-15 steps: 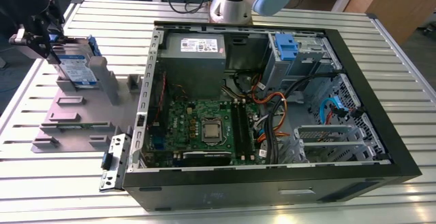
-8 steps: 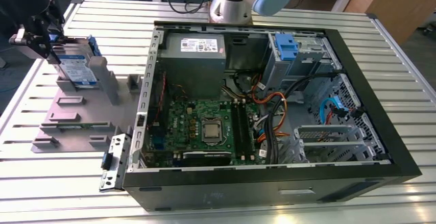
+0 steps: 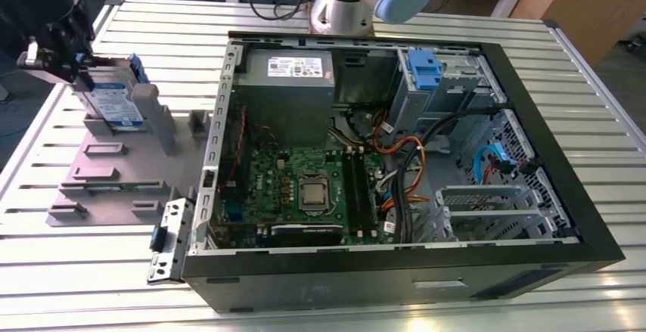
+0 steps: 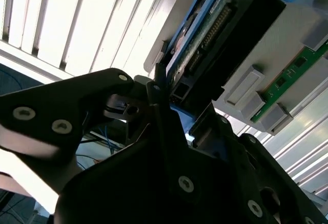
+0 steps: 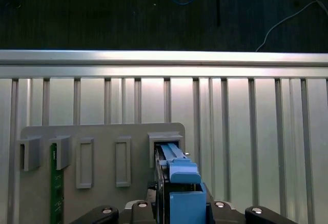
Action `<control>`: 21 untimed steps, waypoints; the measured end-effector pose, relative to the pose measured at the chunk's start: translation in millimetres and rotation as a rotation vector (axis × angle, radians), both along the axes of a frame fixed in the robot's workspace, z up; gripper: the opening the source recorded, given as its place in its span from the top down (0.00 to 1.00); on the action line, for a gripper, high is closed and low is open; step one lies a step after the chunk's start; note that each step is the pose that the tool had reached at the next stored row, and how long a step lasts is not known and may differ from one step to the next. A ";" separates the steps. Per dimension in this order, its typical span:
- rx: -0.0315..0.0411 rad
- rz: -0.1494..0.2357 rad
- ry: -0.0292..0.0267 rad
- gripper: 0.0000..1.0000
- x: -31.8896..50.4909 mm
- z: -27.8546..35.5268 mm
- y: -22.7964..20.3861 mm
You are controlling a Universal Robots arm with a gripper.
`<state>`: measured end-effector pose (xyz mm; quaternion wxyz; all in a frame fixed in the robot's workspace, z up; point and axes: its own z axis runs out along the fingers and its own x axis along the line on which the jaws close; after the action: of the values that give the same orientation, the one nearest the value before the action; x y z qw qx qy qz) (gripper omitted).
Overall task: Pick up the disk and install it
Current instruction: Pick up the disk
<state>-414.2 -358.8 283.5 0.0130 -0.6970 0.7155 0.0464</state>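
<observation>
Here the claw (image 3: 79, 81) clasps the disk (image 3: 114, 103) (standing upright) in the grey stand (image 3: 106, 172).

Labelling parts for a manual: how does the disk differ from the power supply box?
The disk is smaller and stands on edge in the grey stand outside the case; the power supply box is larger, mounted inside it. The disk has blue rails; the box has none. Both are grey metal with labels.
</observation>
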 end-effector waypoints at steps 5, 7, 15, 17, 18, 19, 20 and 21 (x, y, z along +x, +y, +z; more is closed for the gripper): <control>0.0003 0.000 -0.0001 0.63 0.0 0.0 0.0; 0.0006 0.000 -0.0001 0.63 0.0 0.0 0.0; 0.0013 0.000 -0.0001 0.63 0.0 -0.1 0.0; 0.0013 0.000 -0.0003 0.63 0.0 0.0 0.0; 0.0014 0.000 -0.0004 0.63 0.0 0.2 0.0; 0.0015 0.000 -0.0004 0.63 0.0 0.5 0.0; 0.0015 0.000 -0.0004 0.63 0.0 0.7 0.0; 0.0014 0.000 -0.0003 0.63 0.0 1.2 0.0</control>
<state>-414.1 -358.8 284.7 0.0136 -0.6969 0.7155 0.0468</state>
